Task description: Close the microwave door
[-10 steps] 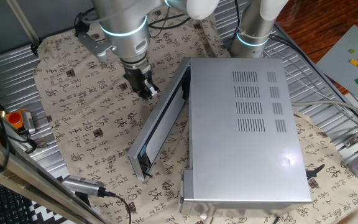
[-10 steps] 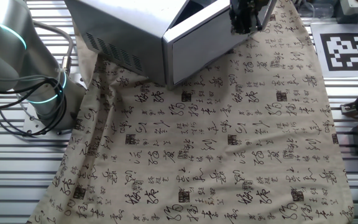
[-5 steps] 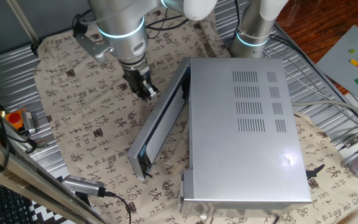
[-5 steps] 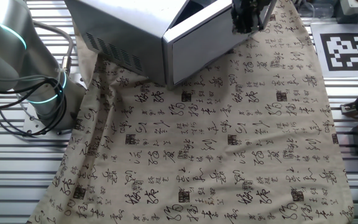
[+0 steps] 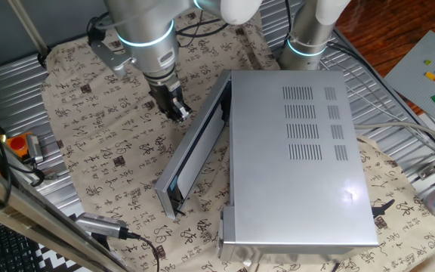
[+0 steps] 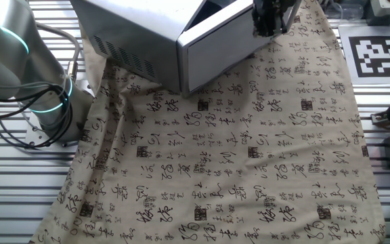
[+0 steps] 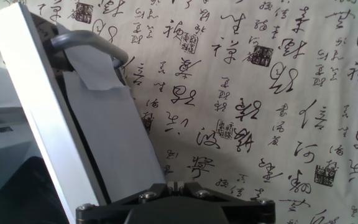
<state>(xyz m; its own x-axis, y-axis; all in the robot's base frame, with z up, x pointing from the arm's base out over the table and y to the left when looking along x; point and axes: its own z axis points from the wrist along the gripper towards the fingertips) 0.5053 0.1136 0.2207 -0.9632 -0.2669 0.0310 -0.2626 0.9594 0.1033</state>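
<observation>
The microwave (image 5: 302, 155) sits on a calligraphy-print cloth (image 6: 249, 156), and the microwave door (image 5: 195, 143) stands ajar, swung out at an angle. The gripper (image 5: 177, 110) hangs just beside the door's outer face, near its hinged end. Its fingers are closed and holding nothing.

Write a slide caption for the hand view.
Hand camera looking down past the half-open microwave door and its curved handle onto calligraphy-print cloth.
</observation>
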